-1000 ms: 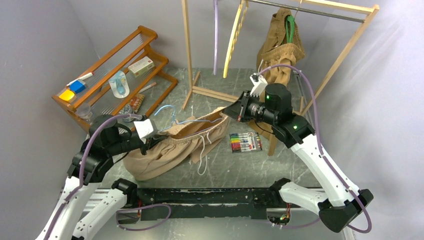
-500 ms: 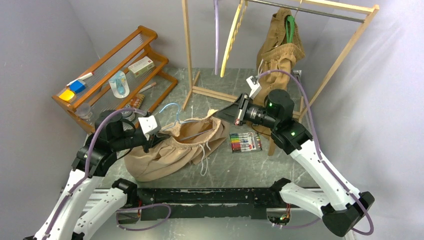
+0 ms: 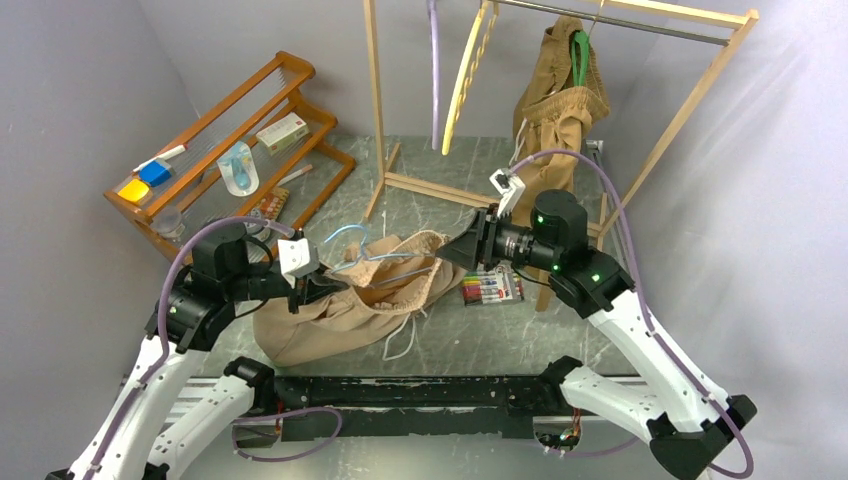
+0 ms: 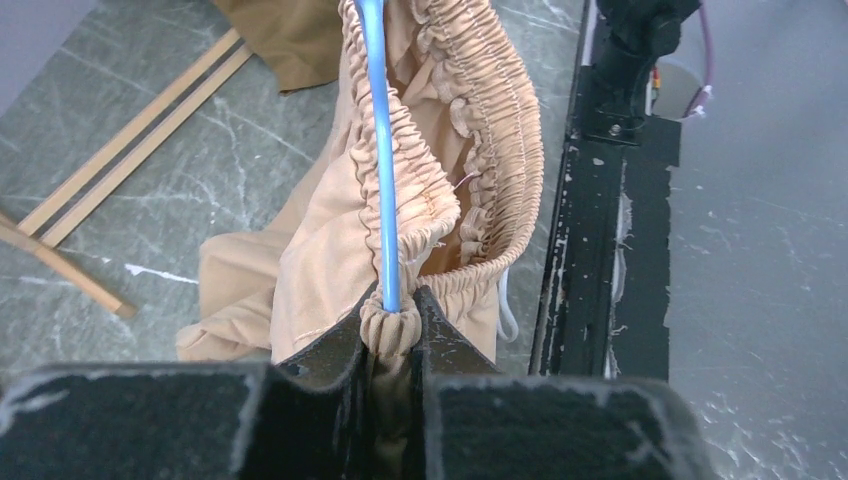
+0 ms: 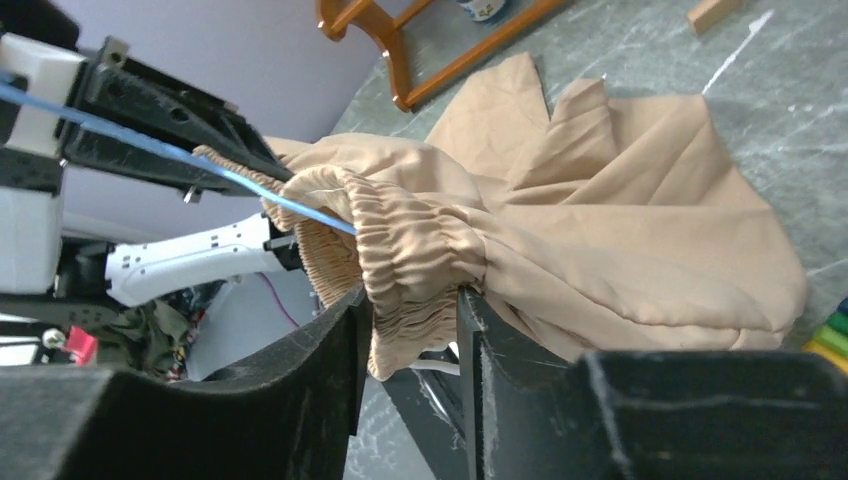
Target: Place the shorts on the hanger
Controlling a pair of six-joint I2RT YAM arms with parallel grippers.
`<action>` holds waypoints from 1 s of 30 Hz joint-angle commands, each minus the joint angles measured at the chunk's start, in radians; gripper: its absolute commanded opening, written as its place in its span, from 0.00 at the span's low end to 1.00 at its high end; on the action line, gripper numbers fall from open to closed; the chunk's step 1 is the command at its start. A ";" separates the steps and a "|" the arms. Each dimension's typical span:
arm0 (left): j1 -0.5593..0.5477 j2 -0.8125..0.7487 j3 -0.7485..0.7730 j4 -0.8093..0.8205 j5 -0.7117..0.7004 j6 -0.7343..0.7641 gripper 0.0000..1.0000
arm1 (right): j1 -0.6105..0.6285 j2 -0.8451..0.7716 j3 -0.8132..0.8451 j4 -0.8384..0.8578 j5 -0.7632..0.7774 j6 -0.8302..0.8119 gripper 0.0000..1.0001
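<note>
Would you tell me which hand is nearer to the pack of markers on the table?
Right. The right hand hovers just beside the marker pack; the left hand is on the far side of the shorts.

**Left wrist: pinch at waistband and hanger**

Left gripper (image 4: 390, 335) jaws pressed tight on a fold of the tan shorts (image 4: 320, 240) at the gathered elastic edge. The blue hanger (image 4: 381, 150) rod runs up from the same pinch (touching the fabric). White drawstring (image 4: 506, 305) hangs beside a black rail (image 4: 610, 250). Wooden strips (image 4: 130, 140) lie on the marbled table (image 4: 120, 230).
</note>
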 commanded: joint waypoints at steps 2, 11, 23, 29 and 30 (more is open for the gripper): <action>0.006 0.007 -0.002 0.073 0.138 -0.002 0.07 | 0.002 -0.067 0.044 0.010 -0.106 -0.104 0.44; 0.005 0.061 0.017 0.067 0.134 -0.016 0.07 | 0.003 -0.013 0.097 0.188 -0.237 -0.116 0.56; 0.005 0.081 0.002 0.128 0.223 -0.044 0.07 | 0.199 0.137 0.155 0.284 -0.117 -0.266 0.61; 0.006 0.099 0.004 0.125 0.300 -0.028 0.10 | 0.262 0.205 0.162 0.377 -0.090 -0.305 0.62; 0.006 0.101 0.005 0.119 0.304 -0.022 0.10 | 0.262 0.218 0.164 0.387 -0.091 -0.305 0.61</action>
